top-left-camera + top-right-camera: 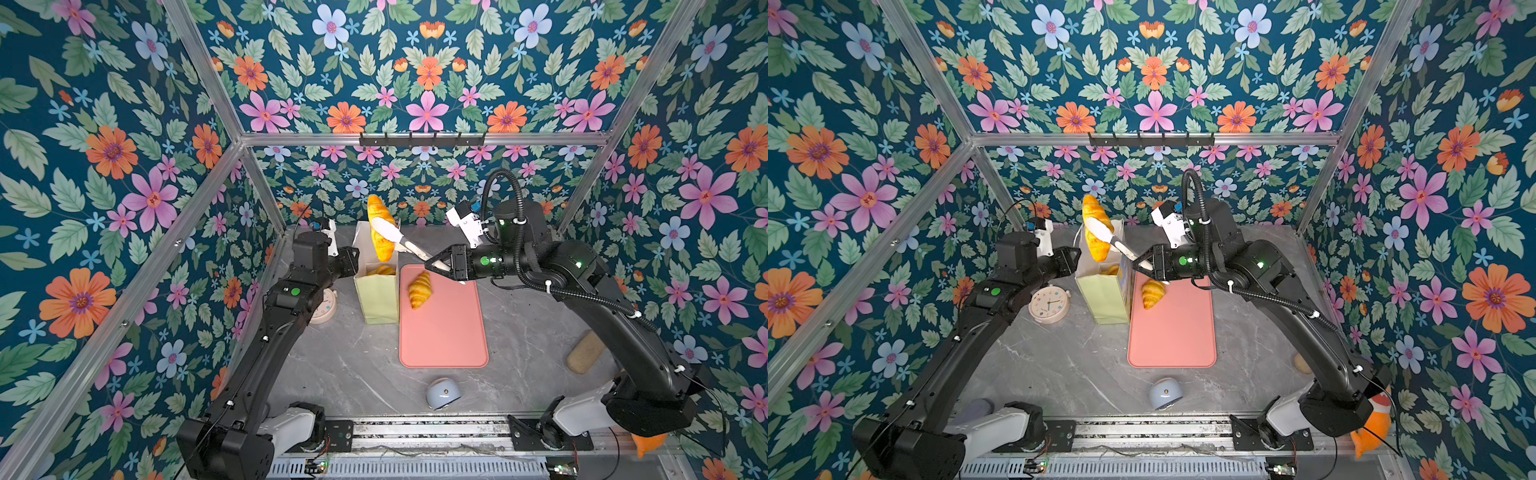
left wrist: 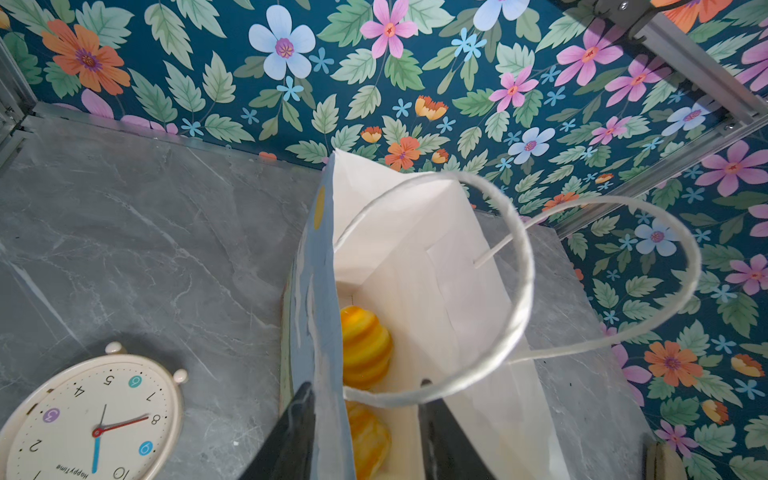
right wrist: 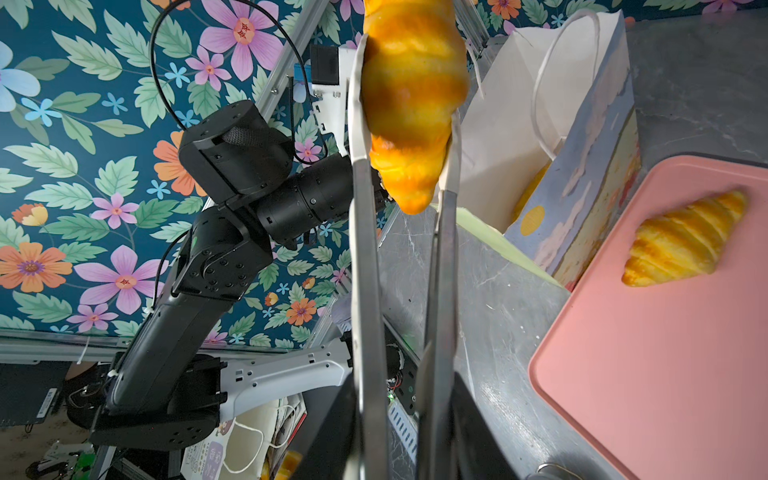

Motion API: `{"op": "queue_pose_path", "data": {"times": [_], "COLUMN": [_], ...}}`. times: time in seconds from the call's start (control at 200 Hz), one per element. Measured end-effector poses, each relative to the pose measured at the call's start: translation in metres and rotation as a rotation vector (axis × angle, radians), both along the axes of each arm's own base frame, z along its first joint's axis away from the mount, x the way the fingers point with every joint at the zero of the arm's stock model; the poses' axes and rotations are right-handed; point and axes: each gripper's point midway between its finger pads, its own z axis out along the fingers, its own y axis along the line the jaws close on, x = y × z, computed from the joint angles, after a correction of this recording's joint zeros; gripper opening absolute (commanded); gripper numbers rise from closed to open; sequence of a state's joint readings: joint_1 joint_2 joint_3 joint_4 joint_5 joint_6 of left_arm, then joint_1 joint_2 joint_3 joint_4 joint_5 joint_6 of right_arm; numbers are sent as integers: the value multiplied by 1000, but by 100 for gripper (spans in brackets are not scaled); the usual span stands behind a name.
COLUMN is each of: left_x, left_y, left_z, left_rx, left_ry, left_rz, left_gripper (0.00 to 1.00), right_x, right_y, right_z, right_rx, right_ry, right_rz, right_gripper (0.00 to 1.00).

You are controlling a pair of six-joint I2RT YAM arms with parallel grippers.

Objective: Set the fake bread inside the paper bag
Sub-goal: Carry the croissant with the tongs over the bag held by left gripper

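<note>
Paper bag (image 1: 376, 301) upright beside pink mat (image 1: 449, 332). Left gripper (image 2: 365, 399): fingers apart, straddling printed wall. Right gripper (image 1: 436, 264) clamped on tongs (image 1: 399, 241). Tongs pinch held croissant (image 1: 379, 210), long axis steep, tip down, apparently above bag mouth. Spare croissant (image 1: 419, 289) on mat.

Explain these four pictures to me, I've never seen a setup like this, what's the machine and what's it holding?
Two black robot arms work over a grey table. Two pictures look down from overhead; the other two come from cameras on each wrist. The right gripper is shut on tongs, which pinch a croissant in mid-air near the paper bag. The left gripper straddles the bag's printed wall, jaws apart; croissants already lie inside. Another croissant waits on the pink mat; a clock lies beside the bag.
</note>
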State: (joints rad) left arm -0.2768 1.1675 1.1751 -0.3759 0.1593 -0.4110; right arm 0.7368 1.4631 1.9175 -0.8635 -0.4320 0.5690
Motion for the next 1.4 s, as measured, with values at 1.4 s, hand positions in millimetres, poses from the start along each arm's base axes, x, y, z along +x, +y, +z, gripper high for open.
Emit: {"op": "queue_pose_path", "data": {"times": [1.4], "left_x": [6], "left_y": [-8], "left_z": [-27], "left_rx": [-37], "left_ry": [39], "left_rz": [-18], "left_gripper": [9], "right_x": [35], "right_y": [44], "right_z": [-60], "right_rx": [-265], "right_ry": [-5], "right_rz": [-157], "right_gripper": [26]}}
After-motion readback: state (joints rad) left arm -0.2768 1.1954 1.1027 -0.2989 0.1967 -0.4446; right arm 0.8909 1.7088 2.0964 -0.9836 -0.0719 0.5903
